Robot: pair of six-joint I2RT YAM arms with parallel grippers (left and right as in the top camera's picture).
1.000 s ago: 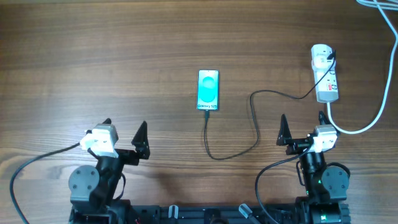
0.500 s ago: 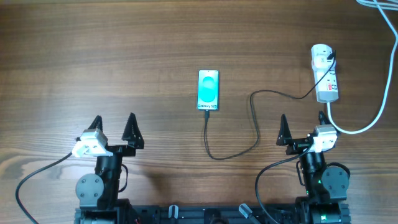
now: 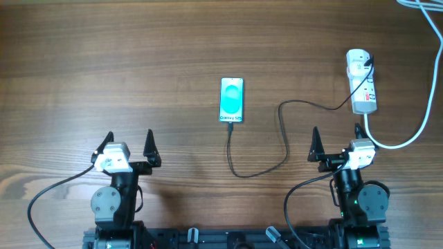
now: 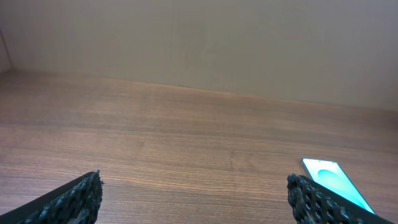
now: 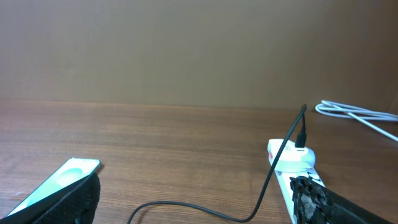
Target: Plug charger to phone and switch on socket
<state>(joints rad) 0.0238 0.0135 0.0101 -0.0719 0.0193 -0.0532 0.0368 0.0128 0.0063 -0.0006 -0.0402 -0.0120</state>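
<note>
Moved: left end effector (image 3: 128, 143) has swung round to face straight ahead; everything else lies as before.
Fingers: left end effector spread, holding nothing; right end effector (image 3: 336, 137) spread, holding nothing.
Count: one phone (image 3: 232, 100), one charger (image 3: 230, 145), one socket (image 3: 361, 81).
Phone: middle of worktop (image 3: 104, 55), screen lit.
Charger: loose end just beside phone's lower edge; whether it is inserted I cannot tell.
Socket: far right.

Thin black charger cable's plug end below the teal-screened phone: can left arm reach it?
Probably yes: only bare wooden table lies between the open left gripper and the thin black charger cable's plug end.
</note>
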